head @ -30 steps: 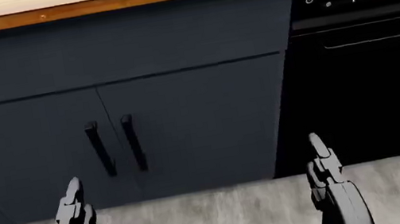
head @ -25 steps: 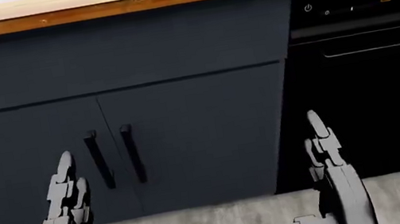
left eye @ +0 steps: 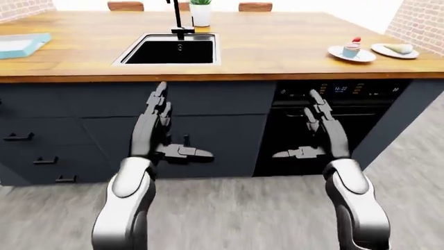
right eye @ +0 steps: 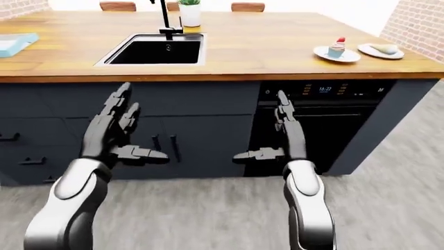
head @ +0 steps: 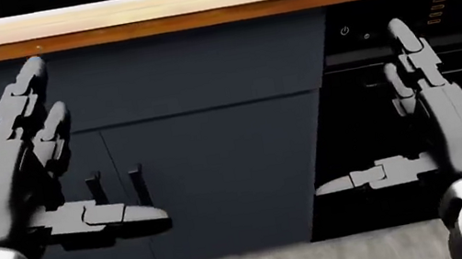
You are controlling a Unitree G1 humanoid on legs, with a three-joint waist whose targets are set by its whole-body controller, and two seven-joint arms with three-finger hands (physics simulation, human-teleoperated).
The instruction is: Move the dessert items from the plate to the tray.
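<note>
On the wooden counter's right end in the left-eye view stands a white plate carrying a cupcake with a red top. Just right of it, a second white plate holds a pale slice. A light blue tray lies at the counter's far left. My left hand and right hand are raised below the counter edge, well short of the plates. Each has its fingers straight up and its thumb pointing inward. Both are open and hold nothing.
A black sink with a dark faucet is set in the counter's middle, with a potted plant beyond it. Dark cabinet doors and a black oven face me. Brick walls flank the room, and the floor is grey wood.
Both hands have risen in the head view, from the bottom edge to mid-picture. The camera has tilted up: the counter edge sits lower and the sink's rim now shows.
</note>
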